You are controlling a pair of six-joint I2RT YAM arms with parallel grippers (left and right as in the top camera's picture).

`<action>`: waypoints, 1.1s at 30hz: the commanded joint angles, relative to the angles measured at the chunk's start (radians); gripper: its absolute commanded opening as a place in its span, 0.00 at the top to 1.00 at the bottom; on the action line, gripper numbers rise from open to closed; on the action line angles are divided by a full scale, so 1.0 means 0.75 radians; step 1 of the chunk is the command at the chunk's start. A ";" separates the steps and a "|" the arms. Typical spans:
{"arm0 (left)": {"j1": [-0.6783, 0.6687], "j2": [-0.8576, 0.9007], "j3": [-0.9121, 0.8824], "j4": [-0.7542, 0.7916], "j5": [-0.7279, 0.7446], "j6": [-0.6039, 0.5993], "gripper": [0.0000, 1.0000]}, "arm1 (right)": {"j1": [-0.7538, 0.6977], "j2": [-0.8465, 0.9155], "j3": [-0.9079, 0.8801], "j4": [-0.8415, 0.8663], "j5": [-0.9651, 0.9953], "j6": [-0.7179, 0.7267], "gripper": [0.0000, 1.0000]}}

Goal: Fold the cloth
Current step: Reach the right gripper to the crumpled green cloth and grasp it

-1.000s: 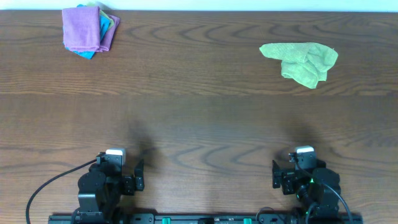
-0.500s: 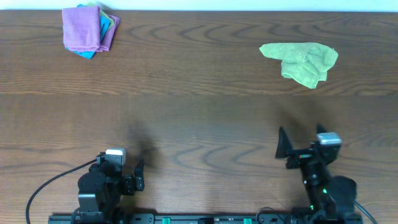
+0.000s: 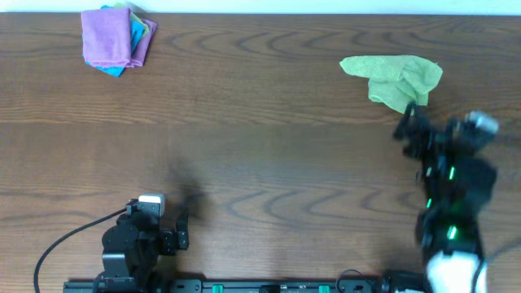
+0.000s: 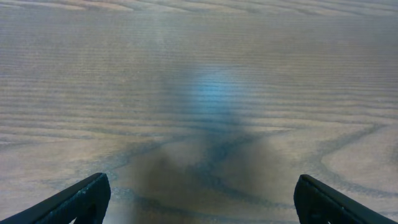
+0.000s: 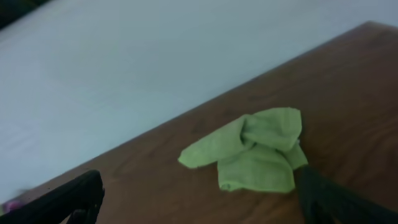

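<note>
Lying crumpled near the far table edge [image 3: 260, 18], cloth [image 3: 393, 80], right hand [image 3: 405, 124] spread beside it, left hand [image 3: 182, 228] spread, well apart.

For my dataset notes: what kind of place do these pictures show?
Likely a robotics lab bench: a wood-grain table, a left arm and right arm mounted at its edge, and the green cloth as practice material.

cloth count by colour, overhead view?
Lime-green cloth: 1
Purple cloth: 1
Blue cloth: 1, only an edge showing under the purple
Total: 3 clearly distinguishable; any other layers in that pile are too small to tell.
</note>
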 commanded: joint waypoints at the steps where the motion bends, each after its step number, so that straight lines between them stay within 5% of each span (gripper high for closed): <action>1: -0.005 -0.005 -0.005 -0.018 -0.001 0.000 0.04 | -0.055 0.307 0.273 -0.143 -0.101 0.038 0.01; 8: -0.005 -0.005 -0.005 -0.018 -0.001 0.000 0.04 | -0.102 0.988 0.888 -0.564 -0.146 -0.085 0.02; 11: -0.005 -0.005 -0.005 -0.018 -0.001 0.000 0.04 | -0.103 1.179 1.005 -0.664 -0.146 -0.103 0.14; 14: -0.005 -0.005 -0.005 -0.018 -0.001 0.000 0.04 | -0.103 1.326 1.053 -0.705 -0.148 -0.102 0.14; 33: -0.005 -0.005 -0.005 -0.018 -0.001 0.000 0.04 | -0.302 1.486 1.053 -0.408 -0.191 0.072 0.33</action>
